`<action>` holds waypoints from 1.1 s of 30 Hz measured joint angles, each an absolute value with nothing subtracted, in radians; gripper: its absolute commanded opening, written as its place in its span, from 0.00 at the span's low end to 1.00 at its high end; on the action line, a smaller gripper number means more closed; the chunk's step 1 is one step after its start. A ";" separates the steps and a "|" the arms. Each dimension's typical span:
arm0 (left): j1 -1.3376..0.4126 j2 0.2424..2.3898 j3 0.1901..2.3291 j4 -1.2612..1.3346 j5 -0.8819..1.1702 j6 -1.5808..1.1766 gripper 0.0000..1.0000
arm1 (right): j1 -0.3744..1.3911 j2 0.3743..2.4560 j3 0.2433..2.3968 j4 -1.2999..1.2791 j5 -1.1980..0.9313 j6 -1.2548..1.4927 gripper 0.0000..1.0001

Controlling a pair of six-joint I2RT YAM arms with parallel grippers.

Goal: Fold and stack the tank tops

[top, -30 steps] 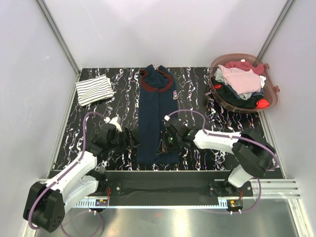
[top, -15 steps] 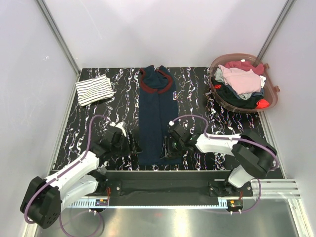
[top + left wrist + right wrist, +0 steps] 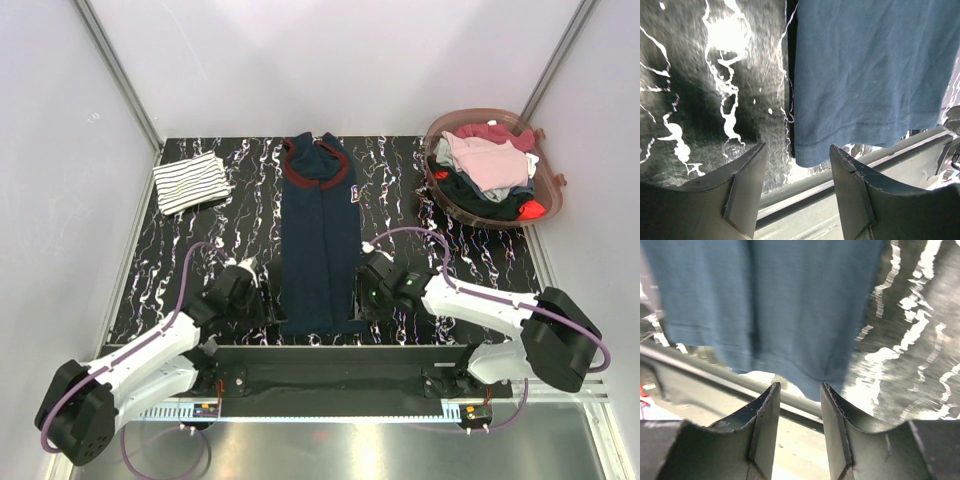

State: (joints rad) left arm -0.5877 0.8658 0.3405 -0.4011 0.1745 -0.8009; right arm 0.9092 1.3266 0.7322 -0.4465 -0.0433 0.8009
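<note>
The dark navy tank top (image 3: 318,250) lies flat as a long narrow strip down the middle of the table, with its red-trimmed neck (image 3: 316,163) at the far end. The white navy-striped tank top (image 3: 190,182) lies folded at the back left. My left gripper (image 3: 268,305) is open at the navy top's near left hem corner (image 3: 807,152), which lies just beyond the fingertips (image 3: 760,150). My right gripper (image 3: 362,298) is open at the near right hem corner (image 3: 810,380), with nothing between its fingers (image 3: 771,395).
A brown basket (image 3: 548,205) heaped with other clothes stands at the back right. The table's near edge and a metal rail (image 3: 850,175) run just below the navy top's hem. Enclosure walls stand on both sides.
My right gripper has opened, let go of the navy top and moved right and nearer, off the cloth. My left gripper has moved nearer towards the hem corner, its jaws narrowing.
</note>
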 measured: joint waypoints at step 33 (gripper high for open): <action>-0.698 0.971 0.348 -0.350 0.123 -0.892 0.00 | 0.909 1.338 0.646 -0.443 -0.031 0.808 0.00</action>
